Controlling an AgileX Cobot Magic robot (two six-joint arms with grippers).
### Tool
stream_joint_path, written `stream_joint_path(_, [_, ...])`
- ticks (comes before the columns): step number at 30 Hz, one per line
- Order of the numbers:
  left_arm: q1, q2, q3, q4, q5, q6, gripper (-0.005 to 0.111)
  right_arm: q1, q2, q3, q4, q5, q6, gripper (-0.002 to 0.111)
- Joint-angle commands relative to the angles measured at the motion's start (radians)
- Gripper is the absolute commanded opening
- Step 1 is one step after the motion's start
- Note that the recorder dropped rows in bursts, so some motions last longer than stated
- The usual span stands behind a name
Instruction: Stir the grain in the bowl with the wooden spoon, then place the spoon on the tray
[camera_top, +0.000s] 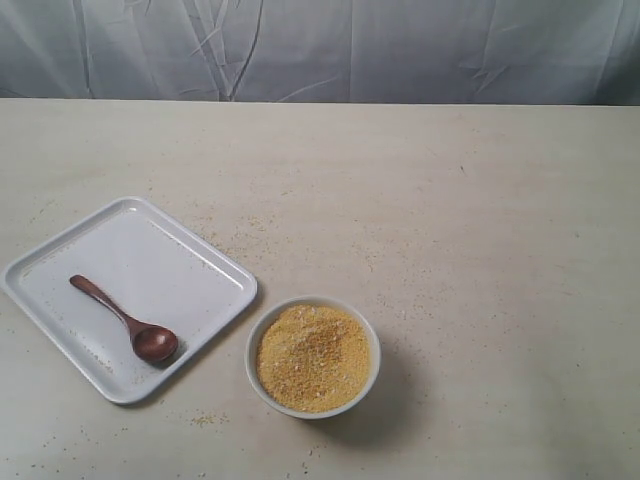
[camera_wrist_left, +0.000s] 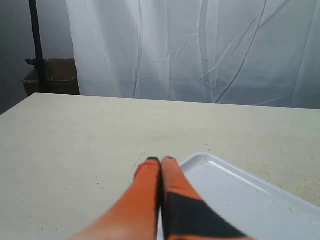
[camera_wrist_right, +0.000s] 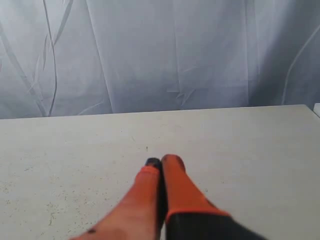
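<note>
A white bowl (camera_top: 252, 352) holding golden-yellow grain (camera_top: 313, 357) sits near the table's front, a little left of centre. Left of it lies the white tray (camera_top: 120, 240), and the dark wooden spoon (camera_top: 128, 321) rests on it with its bowl end toward the front. Neither arm appears in the exterior view. My left gripper (camera_wrist_left: 161, 160) is shut with nothing in it, its orange fingers pressed together above the table beside the tray's corner (camera_wrist_left: 240, 200). My right gripper (camera_wrist_right: 162, 161) is shut too and empty, over bare table. The spoon and bowl are out of both wrist views.
Stray yellow grains speckle the table (camera_top: 480, 200) around the tray and bowl. A wrinkled white curtain (camera_top: 320, 45) hangs behind the far edge. A black pole (camera_wrist_left: 34, 45) and a cardboard box (camera_wrist_left: 52, 76) stand beyond the table in the left wrist view.
</note>
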Motion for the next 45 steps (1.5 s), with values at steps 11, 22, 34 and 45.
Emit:
stream_joint_path(11, [0.004, -0.005, 0.005, 0.001, -0.007, -0.002, 0.0, 0.002, -0.015, 0.027, 0.002, -0.019, -0.003, 0.001])
stream_joint_path(22, [0.004, -0.005, 0.005, 0.001, -0.007, -0.002, 0.0, 0.002, -0.093, 0.047, 0.002, -0.019, -0.135, 0.001])
stream_joint_path(34, [0.004, -0.005, 0.005, 0.001, -0.007, -0.002, 0.0, 0.0, -0.116, 0.052, 0.143, -0.02, -0.141, 0.001])
stream_joint_path(45, [0.004, -0.005, 0.005, 0.001, -0.007, -0.002, 0.0, 0.0, -0.142, 0.281, 0.145, -0.036, -0.141, 0.001])
